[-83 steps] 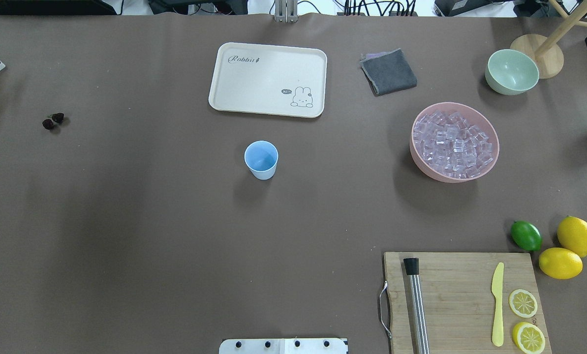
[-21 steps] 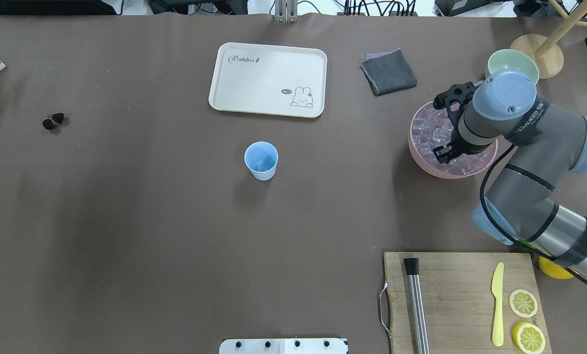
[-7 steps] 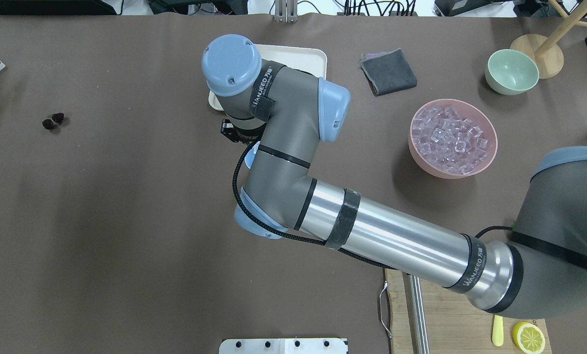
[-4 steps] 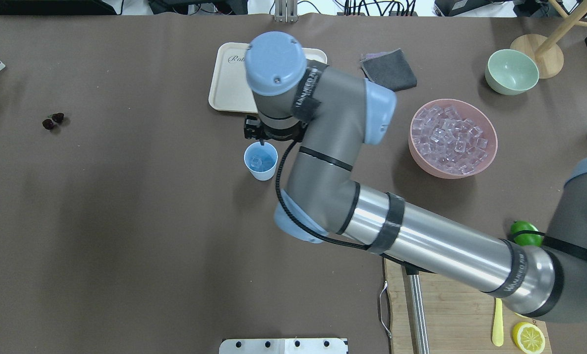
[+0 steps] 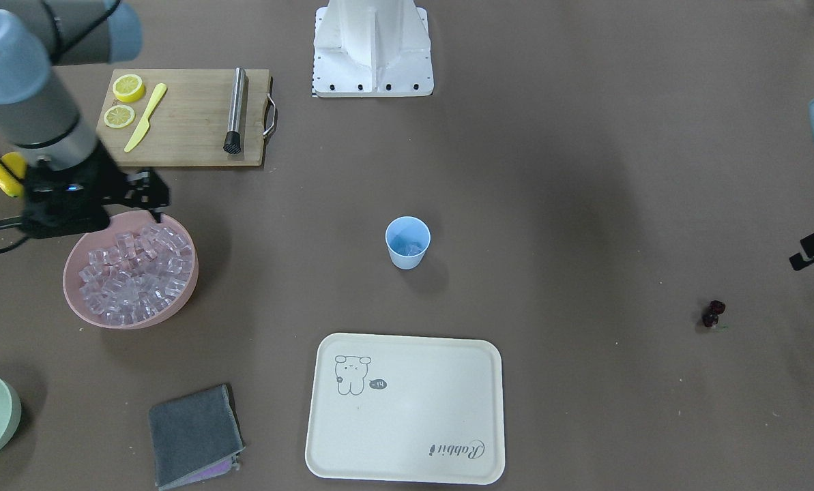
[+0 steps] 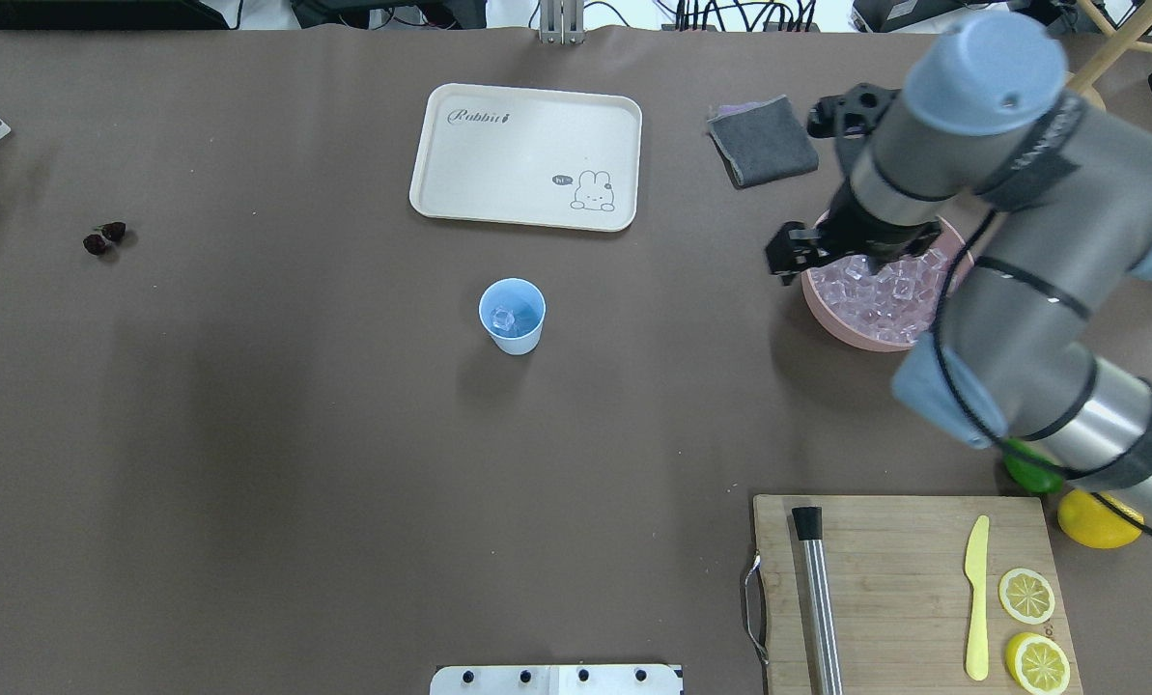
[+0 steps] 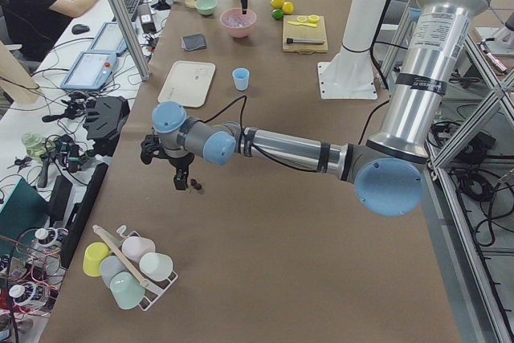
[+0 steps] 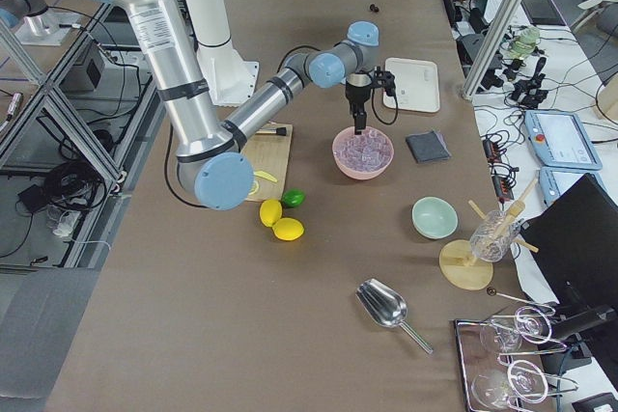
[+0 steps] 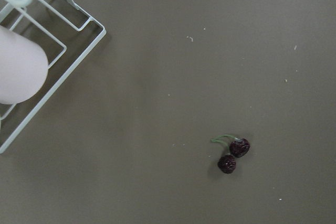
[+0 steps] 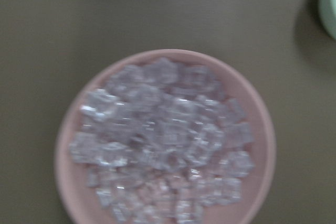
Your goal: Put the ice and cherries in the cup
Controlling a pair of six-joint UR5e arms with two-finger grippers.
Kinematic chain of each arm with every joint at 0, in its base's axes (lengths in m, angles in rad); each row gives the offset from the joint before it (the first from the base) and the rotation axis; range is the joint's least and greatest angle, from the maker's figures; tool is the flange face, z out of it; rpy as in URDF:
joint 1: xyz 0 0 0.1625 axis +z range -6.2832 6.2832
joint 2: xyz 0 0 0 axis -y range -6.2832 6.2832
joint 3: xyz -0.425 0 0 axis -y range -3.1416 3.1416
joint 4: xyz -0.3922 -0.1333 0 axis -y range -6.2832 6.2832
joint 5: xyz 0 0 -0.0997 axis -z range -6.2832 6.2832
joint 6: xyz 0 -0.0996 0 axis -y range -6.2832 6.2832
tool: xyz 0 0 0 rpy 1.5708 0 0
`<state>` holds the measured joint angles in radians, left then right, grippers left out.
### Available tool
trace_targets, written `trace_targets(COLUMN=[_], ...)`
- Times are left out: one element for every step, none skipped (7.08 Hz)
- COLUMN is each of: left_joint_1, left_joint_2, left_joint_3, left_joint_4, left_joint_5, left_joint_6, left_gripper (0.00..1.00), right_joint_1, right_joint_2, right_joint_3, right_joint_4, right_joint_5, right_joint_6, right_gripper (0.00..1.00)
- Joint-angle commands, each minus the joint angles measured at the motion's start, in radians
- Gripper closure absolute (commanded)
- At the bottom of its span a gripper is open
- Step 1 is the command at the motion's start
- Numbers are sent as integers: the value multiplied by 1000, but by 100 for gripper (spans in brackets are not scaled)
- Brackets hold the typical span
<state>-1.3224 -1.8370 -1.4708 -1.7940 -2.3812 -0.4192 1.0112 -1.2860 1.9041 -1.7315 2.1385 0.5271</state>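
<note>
The light blue cup (image 6: 512, 316) stands mid-table with an ice cube (image 6: 504, 317) in it; it also shows in the front view (image 5: 407, 242). More ice (image 5: 134, 276) fills the pink bowl (image 5: 134, 326); the right wrist view looks straight down on it (image 10: 163, 140). My right gripper (image 5: 157, 217) hangs over the bowl's rim, pointing down (image 8: 359, 128); it looks open and empty. The cherries (image 6: 103, 237) lie far left on the table. My left gripper (image 7: 181, 185) hovers just beside them; I cannot tell if it is open. The left wrist view shows the cherries (image 9: 233, 155) below.
A cream tray (image 6: 527, 154) and a grey cloth (image 6: 762, 140) lie at the far side. A cutting board (image 6: 904, 579) holds a muddler, a knife and lemon slices. A lime (image 6: 1029, 473) and two lemons lie beside it. A wire cup rack (image 9: 47, 77) is near the cherries.
My right arm has swung from above the cup back to the pink bowl. The cup now holds an ice cube that it lacked at the start.
</note>
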Motion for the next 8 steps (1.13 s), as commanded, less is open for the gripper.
trace_targets(left_joint_1=[104,141,158,161,161,179,213,219], left_joint_2=[-30,-28,-21,-19,-31,-33,-36,-42], left_joint_3=[0,7,17,29,73,81,92,96], left_joint_4=[-15,-48,-94,-100,-107,-107,-107,-108], left_joint_5=[72,89,140,161,178,180,180,180], left_joint_6=[-7,-4,11,76,126,125,119,119], left_gripper=[2,2,2,2,2,2,2,2], right_joint_1=[316,431,519,550,617,639,661,676], right_joint_2=[-152,-182,-217,-267,-300,-340,-375,-378], right_joint_3=[-87,-168,-187,-192,-183,-168,-168,-163], right_joint_4=[0,1,1,3,1,3,3,3], right_joint_5=[125,179,181,175,184,184,184,181], right_joint_6=[-418,-597,-745,-765,-776,-789,-847,-846], right_gripper=[0,0,0,0,0,0,0,0])
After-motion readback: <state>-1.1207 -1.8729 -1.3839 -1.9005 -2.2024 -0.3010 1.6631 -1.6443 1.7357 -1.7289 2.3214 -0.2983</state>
